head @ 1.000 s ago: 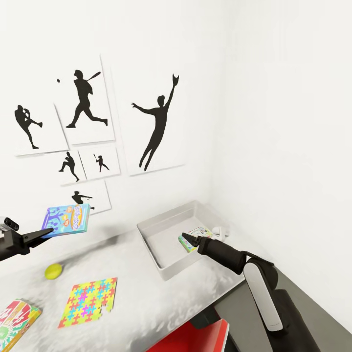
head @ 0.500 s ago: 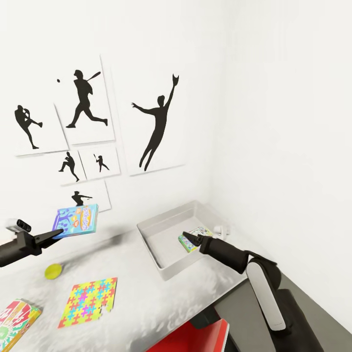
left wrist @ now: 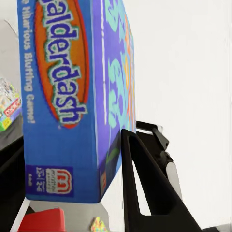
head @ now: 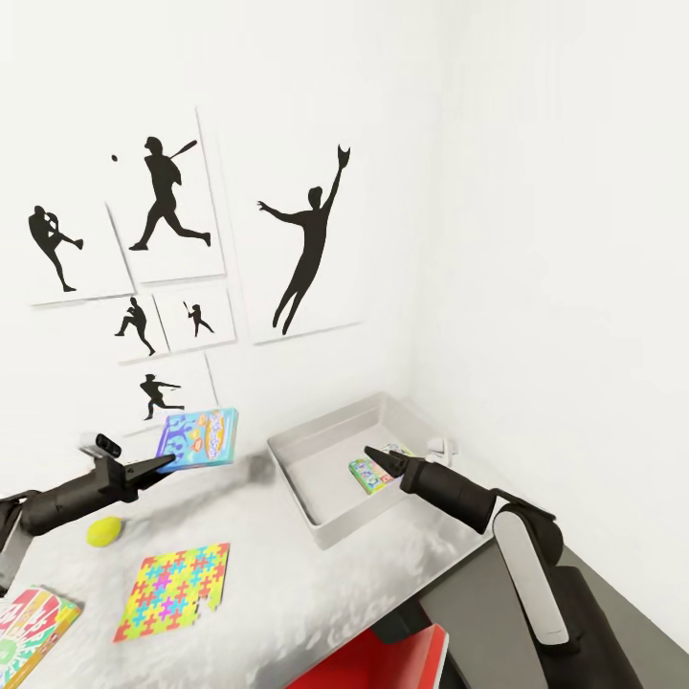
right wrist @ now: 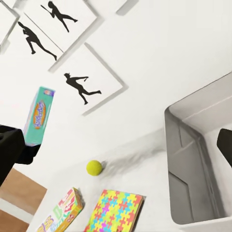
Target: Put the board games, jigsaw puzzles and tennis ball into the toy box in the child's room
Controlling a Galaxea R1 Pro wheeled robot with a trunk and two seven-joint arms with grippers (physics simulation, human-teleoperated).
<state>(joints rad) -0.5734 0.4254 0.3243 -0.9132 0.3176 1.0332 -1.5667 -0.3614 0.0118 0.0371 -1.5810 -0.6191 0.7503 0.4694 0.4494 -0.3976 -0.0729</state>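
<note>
Your left pincer point(head: 158, 464) is clamped on the small blue cartoon-printed board game box point(head: 199, 438), holding it in the air above the white table point(head: 316, 593), between the wall pictures and the light grey toy box with sloping sides point(head: 325, 457). In the left wrist view the box point(left wrist: 72, 96) sits between the 2 black fingers point(left wrist: 145, 193), printed face toward the camera.

Your right pincer point(head: 380, 459) hangs above the toy box, well above a small green-edged printed box point(head: 368, 473) lying on the bin floor. You cannot tell from these views whether its jaws are apart or together.

On the table: 1 yellow-green tennis ball point(head: 104, 530), 1 multicoloured jigsaw-patterned flat puzzle point(head: 175, 578) near it, and 1 red-and-green printed board game box point(head: 29, 633) at the table's near left edge. All 3 lie well apart from the toy box.
</note>
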